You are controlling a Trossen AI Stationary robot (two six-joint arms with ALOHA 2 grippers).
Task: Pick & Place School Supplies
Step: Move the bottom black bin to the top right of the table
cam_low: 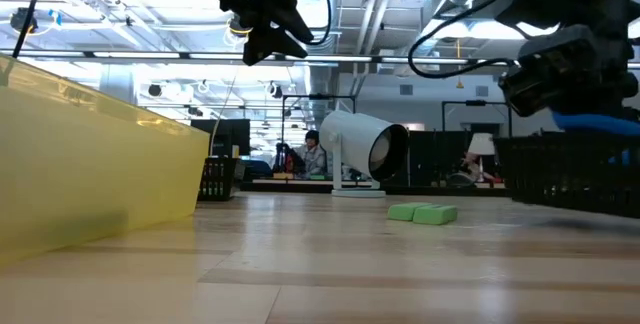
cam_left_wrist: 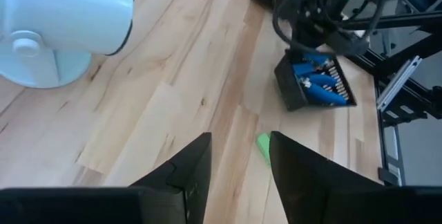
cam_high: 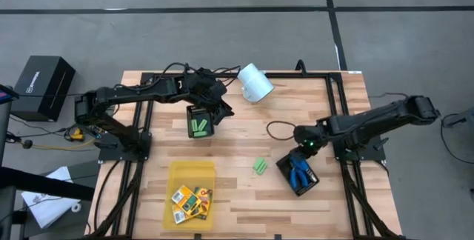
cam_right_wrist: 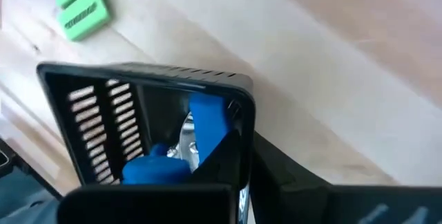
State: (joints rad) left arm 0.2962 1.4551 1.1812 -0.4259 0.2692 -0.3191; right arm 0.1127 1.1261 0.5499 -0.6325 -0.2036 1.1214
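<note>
My right gripper (cam_high: 302, 155) is shut at the far end of a black mesh tray (cam_high: 285, 167) that holds blue-handled tools (cam_high: 300, 173). Two light-green pieces (cam_high: 259, 167) lie flat on the wood just left of that tray. My left gripper (cam_left_wrist: 240, 141) hangs open and holds nothing. It is high over a second black tray (cam_high: 189, 114), which holds green pieces (cam_high: 198, 127). Orange-yellow boxes (cam_high: 191, 201) lie in the yellow tray (cam_high: 191, 170) near the front edge. My right gripper has the black tray's wall (cam_right_wrist: 238, 113) near a corner, beside a blue tool (cam_right_wrist: 207, 124). One finger (cam_right_wrist: 221, 165) seems to stand inside the tray and the other outside. The fingers slant down from above. Whether the tray is off the table I cannot tell.
A white lamp stands on its base at the far middle of the table. A black cable (cam_high: 278, 129) loops in the air between the arms. Bare wood lies between the yellow tray and the right tray. A black box (cam_high: 43, 84) stands off the table's left side.
</note>
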